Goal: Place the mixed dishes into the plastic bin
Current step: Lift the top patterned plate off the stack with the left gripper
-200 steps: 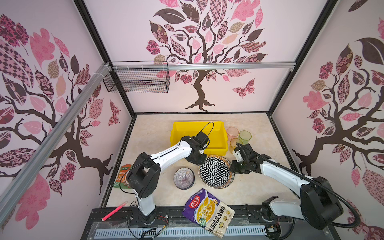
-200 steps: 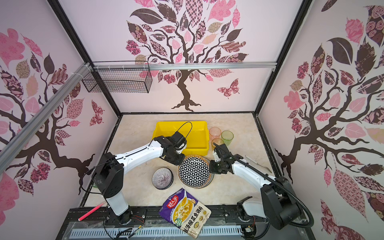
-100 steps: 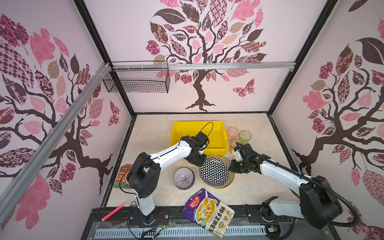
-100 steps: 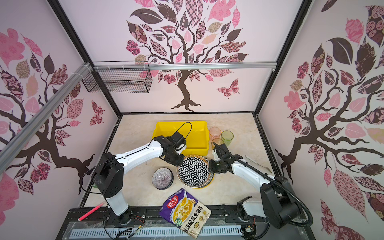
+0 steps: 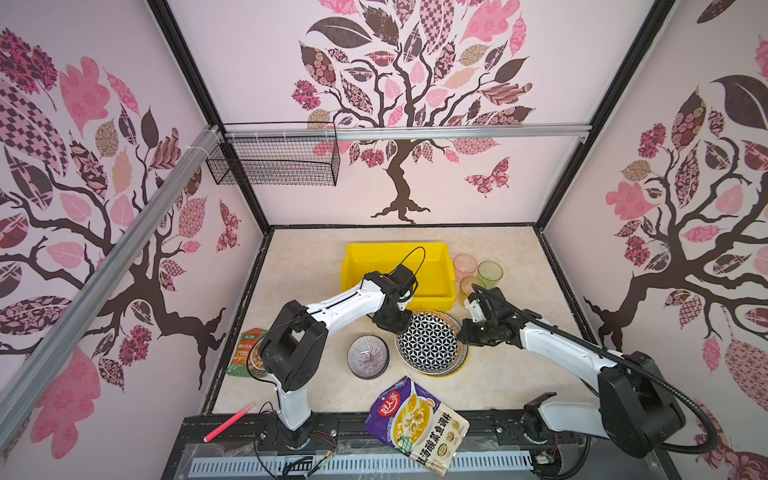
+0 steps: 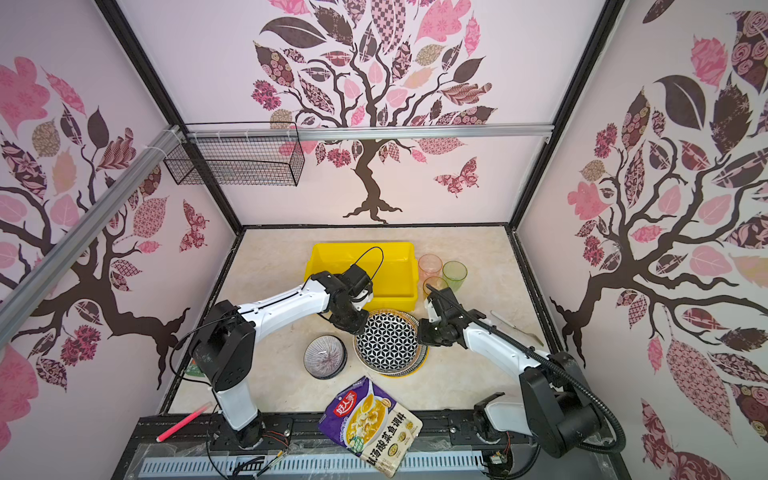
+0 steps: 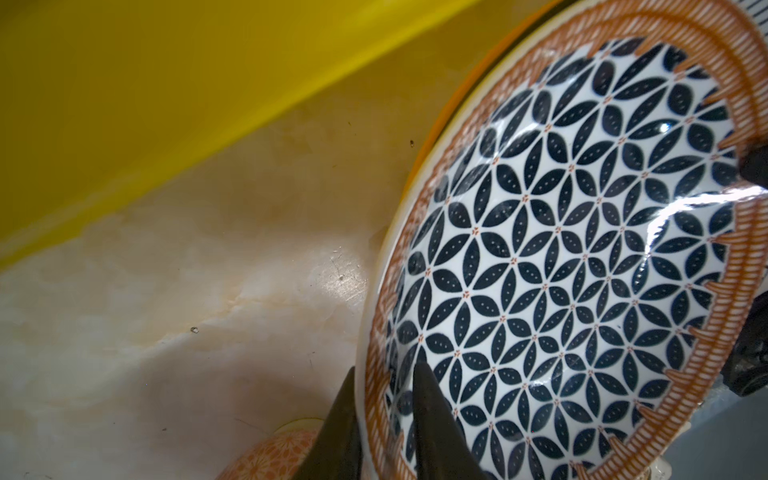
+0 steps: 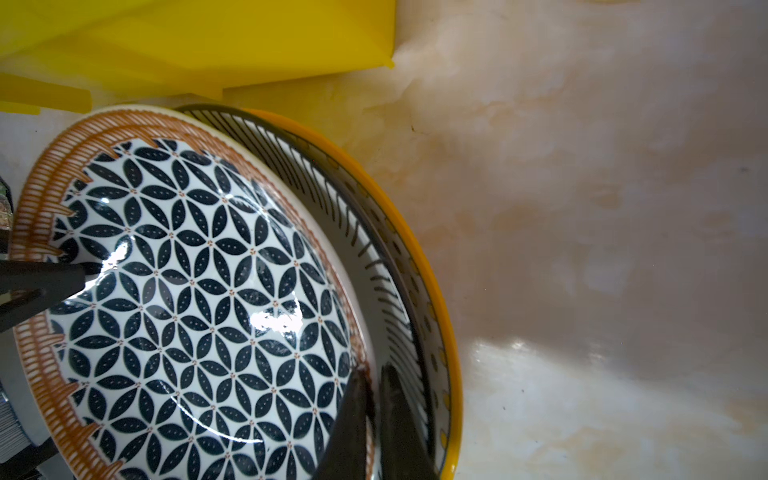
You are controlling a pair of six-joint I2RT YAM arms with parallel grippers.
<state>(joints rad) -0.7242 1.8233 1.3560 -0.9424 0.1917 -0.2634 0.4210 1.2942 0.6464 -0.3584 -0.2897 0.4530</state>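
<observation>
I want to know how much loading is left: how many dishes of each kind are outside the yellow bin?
Plates: 3, stacked: geometric plate on top, lined plate, yellow-rimmed plate
Bowls: 1, lined bowl; cannot tell if others sit under it
Tumblers: 3: pink tumbler, green tumbler, amber tumbler
Total: 7 seen

**Bright, even, lit from above**

Sharp in both top views, with bowing toward the frame edges. Up close, white glare streaks on the patterned plate (image 7: 561, 270), soft sheen on the worktop (image 7: 208, 311), blur over the plastic bin (image 7: 166, 83) upper left.
</observation>
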